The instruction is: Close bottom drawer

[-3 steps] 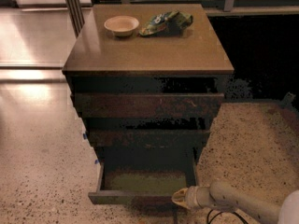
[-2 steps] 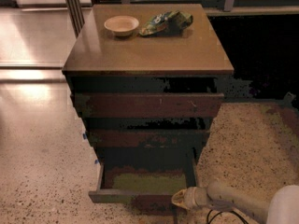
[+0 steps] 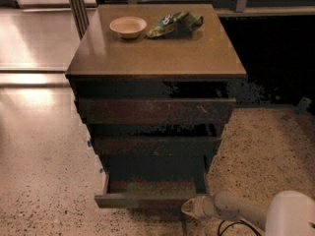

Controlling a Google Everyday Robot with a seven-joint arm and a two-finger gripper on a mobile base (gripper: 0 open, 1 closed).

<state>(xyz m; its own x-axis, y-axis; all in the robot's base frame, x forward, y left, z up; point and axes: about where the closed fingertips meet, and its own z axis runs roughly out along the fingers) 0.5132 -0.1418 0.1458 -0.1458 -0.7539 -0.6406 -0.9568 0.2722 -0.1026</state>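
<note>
The bottom drawer (image 3: 147, 198) is the lowest, narrowest dark brown drawer of the cabinet (image 3: 155, 58). It stands partly pulled out, and a strip of its floor (image 3: 152, 186) shows behind the plain front. My gripper (image 3: 192, 208) is at the end of a cream arm coming in from the lower right. It sits right at the drawer front's right end, low near the floor. The two wider drawers (image 3: 155, 112) above stand slightly out.
A small pale bowl (image 3: 128, 26) and a green snack bag (image 3: 174, 23) lie on the cabinet top. Speckled floor surrounds the cabinet. A dark wall area lies to the right, and a metal post (image 3: 76, 6) stands at the back left.
The drawer has slid back into the cabinet; less of its floor shows than before. The gripper has followed it inward.
</note>
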